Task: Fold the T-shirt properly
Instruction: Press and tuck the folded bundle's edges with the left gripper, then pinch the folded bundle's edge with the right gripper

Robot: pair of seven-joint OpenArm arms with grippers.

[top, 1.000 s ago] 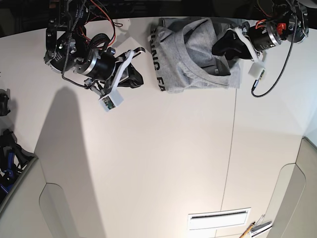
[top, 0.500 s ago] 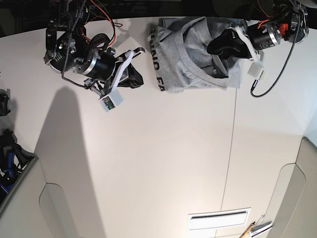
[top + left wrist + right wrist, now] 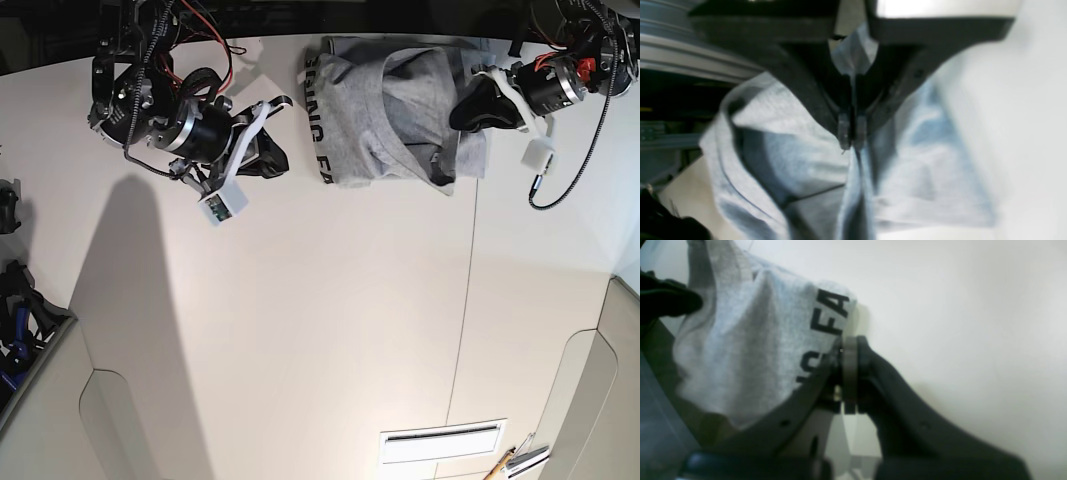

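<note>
The T-shirt (image 3: 395,120) lies bunched up at the far edge of the surface (image 3: 330,330), partly folded, with black letters along one side. It is soft and light. It bends and slides wherever we pull it, so we think it will sag and wrinkle if we lift it by the middle. We would rather hold it at an edge, a hem or a corner, so that a flat piece follows along.

Our left pincer (image 3: 851,135) is pressed tight on a thin fold of the grey cloth; in its own view the cloth comes out from between the two tips. Our right pincer (image 3: 848,350) is closed too. It sits just beside the lettered edge, and we cannot tell if it has any cloth in it.

A second ago the left pincer stood wide over the middle of the shirt. Now it has snapped shut and moved out toward the side, and the cloth is pulled into a ridge under it. The right pincer has not moved.
</note>
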